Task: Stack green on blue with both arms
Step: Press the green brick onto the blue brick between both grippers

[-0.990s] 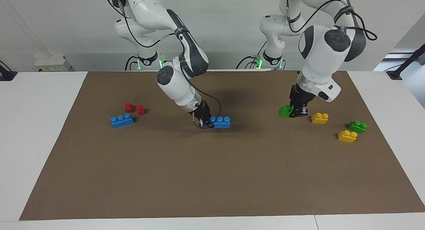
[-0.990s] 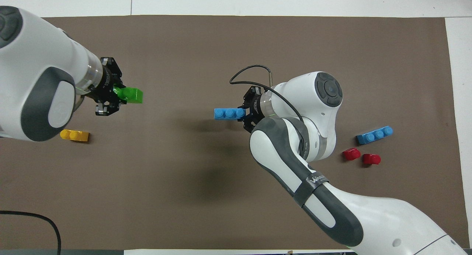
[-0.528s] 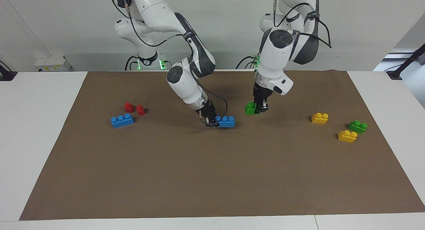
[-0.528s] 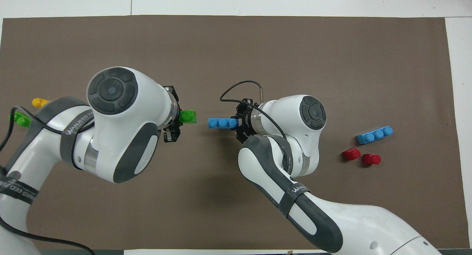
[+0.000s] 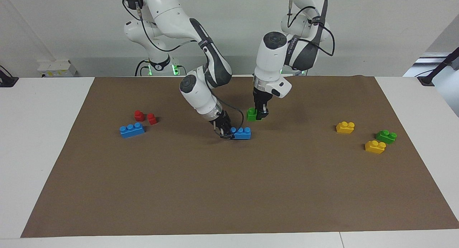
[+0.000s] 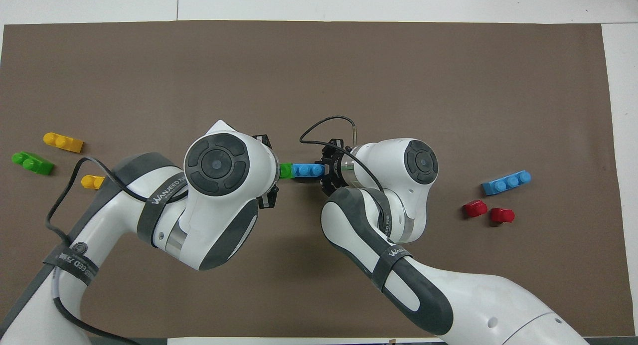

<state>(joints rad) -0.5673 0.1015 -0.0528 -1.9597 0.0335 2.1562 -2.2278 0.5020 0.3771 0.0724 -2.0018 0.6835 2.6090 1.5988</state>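
Note:
My right gripper (image 5: 225, 130) is shut on one end of a blue three-stud brick (image 5: 242, 133) and holds it low at the middle of the brown mat (image 5: 229, 190). I cannot tell whether the brick touches the mat. My left gripper (image 5: 261, 111) is shut on a green two-stud brick (image 5: 252, 114), held in the air just above the blue brick's free end, apart from it. In the overhead view the green brick (image 6: 285, 171) meets the end of the blue brick (image 6: 308, 170). There the left wrist hides the left gripper, and the right gripper (image 6: 326, 171) shows.
A second blue brick (image 5: 132, 129) and two red bricks (image 5: 139, 115) (image 5: 152, 118) lie toward the right arm's end. Two yellow bricks (image 5: 345, 127) (image 5: 375, 146) and a second green brick (image 5: 386, 136) lie toward the left arm's end.
My left arm has carried the green brick from near the yellow bricks to the middle, up to the blue brick's free end. My right gripper with the blue brick has come down and shifted a little sideways.

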